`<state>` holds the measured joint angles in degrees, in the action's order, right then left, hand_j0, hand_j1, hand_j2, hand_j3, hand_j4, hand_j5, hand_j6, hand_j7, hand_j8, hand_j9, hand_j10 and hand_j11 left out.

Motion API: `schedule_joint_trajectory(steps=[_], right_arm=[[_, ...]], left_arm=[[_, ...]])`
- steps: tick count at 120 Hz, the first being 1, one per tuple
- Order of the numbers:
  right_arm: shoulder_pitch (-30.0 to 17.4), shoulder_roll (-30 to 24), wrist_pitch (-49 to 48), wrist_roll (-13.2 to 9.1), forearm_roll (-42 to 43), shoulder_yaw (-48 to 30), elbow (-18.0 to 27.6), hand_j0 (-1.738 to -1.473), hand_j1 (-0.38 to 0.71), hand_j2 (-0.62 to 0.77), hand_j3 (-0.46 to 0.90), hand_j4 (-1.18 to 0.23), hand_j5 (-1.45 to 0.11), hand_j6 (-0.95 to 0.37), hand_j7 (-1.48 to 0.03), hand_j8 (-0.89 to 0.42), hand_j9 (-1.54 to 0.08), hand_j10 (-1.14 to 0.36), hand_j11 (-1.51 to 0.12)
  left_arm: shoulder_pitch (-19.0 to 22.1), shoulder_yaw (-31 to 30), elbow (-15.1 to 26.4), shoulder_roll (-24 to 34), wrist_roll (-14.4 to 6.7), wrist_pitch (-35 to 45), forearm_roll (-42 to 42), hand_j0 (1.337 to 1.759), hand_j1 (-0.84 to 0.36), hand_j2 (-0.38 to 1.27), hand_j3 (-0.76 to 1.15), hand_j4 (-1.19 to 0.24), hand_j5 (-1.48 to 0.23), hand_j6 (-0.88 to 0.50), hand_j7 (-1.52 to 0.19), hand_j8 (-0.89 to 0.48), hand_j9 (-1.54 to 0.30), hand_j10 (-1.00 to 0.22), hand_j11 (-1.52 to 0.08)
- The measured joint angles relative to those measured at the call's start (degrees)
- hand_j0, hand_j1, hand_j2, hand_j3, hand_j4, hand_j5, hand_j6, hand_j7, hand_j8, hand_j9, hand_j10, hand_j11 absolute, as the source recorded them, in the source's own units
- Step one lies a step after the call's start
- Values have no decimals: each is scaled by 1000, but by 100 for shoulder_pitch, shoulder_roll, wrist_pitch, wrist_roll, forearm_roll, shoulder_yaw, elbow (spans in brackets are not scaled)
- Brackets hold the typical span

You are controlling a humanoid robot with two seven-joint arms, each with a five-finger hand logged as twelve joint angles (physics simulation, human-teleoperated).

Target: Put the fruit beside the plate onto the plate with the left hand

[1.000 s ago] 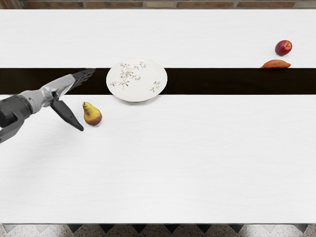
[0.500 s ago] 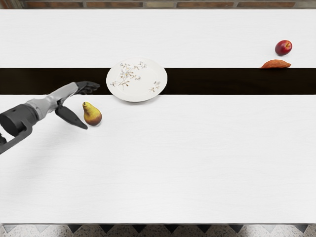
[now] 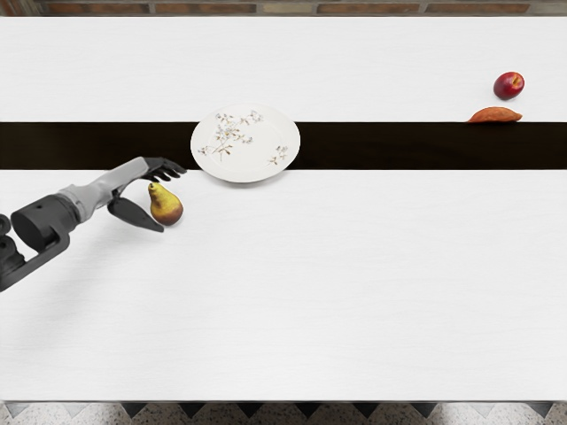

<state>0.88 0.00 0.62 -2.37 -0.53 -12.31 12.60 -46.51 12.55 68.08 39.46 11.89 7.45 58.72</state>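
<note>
A yellow-brown pear (image 3: 166, 204) lies on the white table just left of and below a white floral plate (image 3: 245, 142). My left hand (image 3: 157, 193) reaches in from the left edge and is open around the pear. Its dark fingers (image 3: 166, 167) spread over the pear's top, and the thumb (image 3: 135, 214) lies beside its lower left. I cannot tell whether the hand touches the fruit. The plate holds nothing.
A red apple (image 3: 508, 85) and an orange sweet potato (image 3: 494, 115) lie at the far right. A dark gap (image 3: 399, 145) runs across the table behind the pear, under the plate's middle.
My left hand has moved right and down toward the pear, so its fingers now reach over the fruit. The pear and plate stay where they were.
</note>
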Motion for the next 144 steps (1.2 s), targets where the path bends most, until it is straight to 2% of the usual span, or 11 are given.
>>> schedule_joint_trajectory(steps=[116,144], right_arm=[[53,0,7,0,-3,-31,-3,-1658,-314,-6,0,-29,-38,-29,-38,-29,-38,-29,-38],[59,0,7,0,-7,-38,-3,-1658,-314,-6,0,-29,-38,-29,-38,-29,-38,-30,-38]], left_arm=[[-440,-536,-13,-97,-140,-74,-10,1658,-243,122,0,-504,-653,-505,-652,-477,-654,-503,-654],[-499,-594,-48,-97,-155,-249,1,1655,-306,143,0,-588,-716,-589,-714,-399,-734,-413,-756]])
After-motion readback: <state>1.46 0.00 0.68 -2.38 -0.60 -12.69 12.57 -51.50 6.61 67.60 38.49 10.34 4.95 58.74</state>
